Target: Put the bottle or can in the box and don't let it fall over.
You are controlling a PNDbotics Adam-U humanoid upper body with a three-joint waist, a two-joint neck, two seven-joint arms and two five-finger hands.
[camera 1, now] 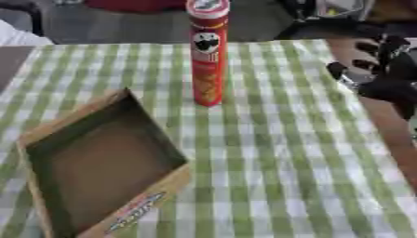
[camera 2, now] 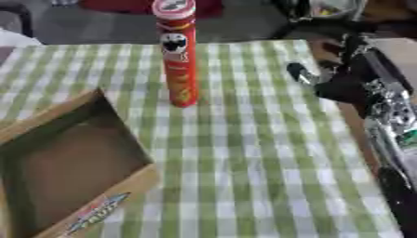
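1. Looking down from the head camera, I see a tall red can (camera 1: 208, 51) standing upright on the green-and-white checked tablecloth (camera 1: 293, 162), toward the far middle of the table.
2. It has a red and white lid and a printed face near its top; nothing is touching it.
3. At the near left sits an open cardboard box (camera 1: 49, 135), turned at an angle, its brown inside bare. A printed label runs along its near wall.
4. The can is well apart from the box, beyond its far corner and a little to the right.
5. My right hand (camera 1: 383, 69) hangs over the table's right edge, level with the can but well away from it. Its dark fingers are spread and slightly bent, holding nothing.
6. My right forearm (camera 2: 391, 111), black with silver parts, runs down the right side.
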